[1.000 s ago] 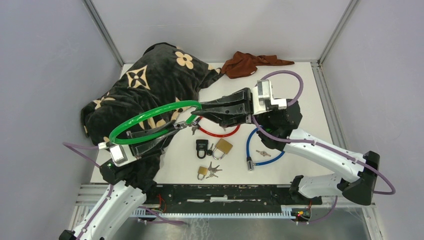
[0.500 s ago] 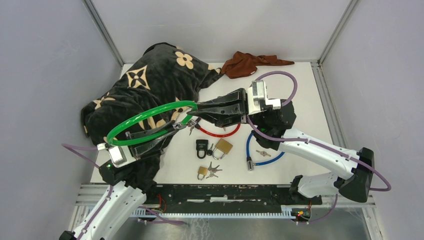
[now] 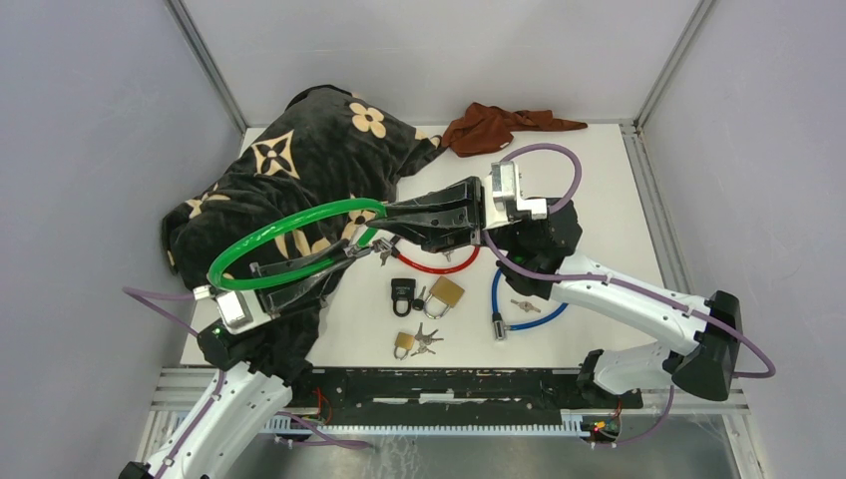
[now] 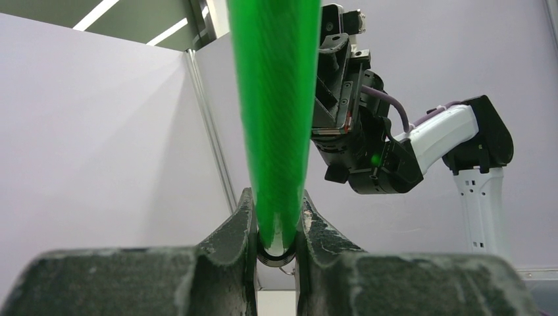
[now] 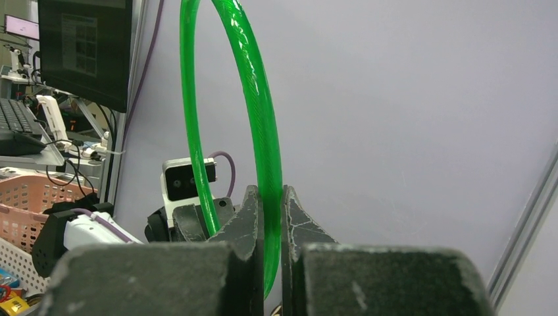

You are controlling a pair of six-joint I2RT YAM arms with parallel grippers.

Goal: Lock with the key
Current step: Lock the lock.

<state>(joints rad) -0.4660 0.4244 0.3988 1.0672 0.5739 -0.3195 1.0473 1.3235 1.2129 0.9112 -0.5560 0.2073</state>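
Nearest the arm bases, a small brass padlock (image 3: 403, 342) with its keys lies on the table (image 3: 609, 180). Just past it are a black padlock (image 3: 402, 294) and a larger brass padlock (image 3: 446, 291), with a blue cable lock (image 3: 493, 291) to their right. None of these is being handled.

Above them, the green cable lock (image 4: 276, 99) hangs in the air between the 2 arms. The left gripper (image 4: 276, 227) is clamped on it, 1 finger pressed against each side of the metal lock end. The right gripper (image 5: 268, 217) is closed almost completely, pinching a stretch of the same cable. A bunch of keys (image 3: 387, 252) dangles just below where the 2 grippers meet; whether a key sits in the barrel I cannot tell.

In my judgement, the left arm should hold the lock steady while the right lets go of the cable, takes the key squarely and turns it without dragging the loop sideways.

Beyond lie a red cable lock (image 3: 439, 267), a black patterned blanket (image 3: 299, 150) and a brown cloth (image 3: 494, 128).
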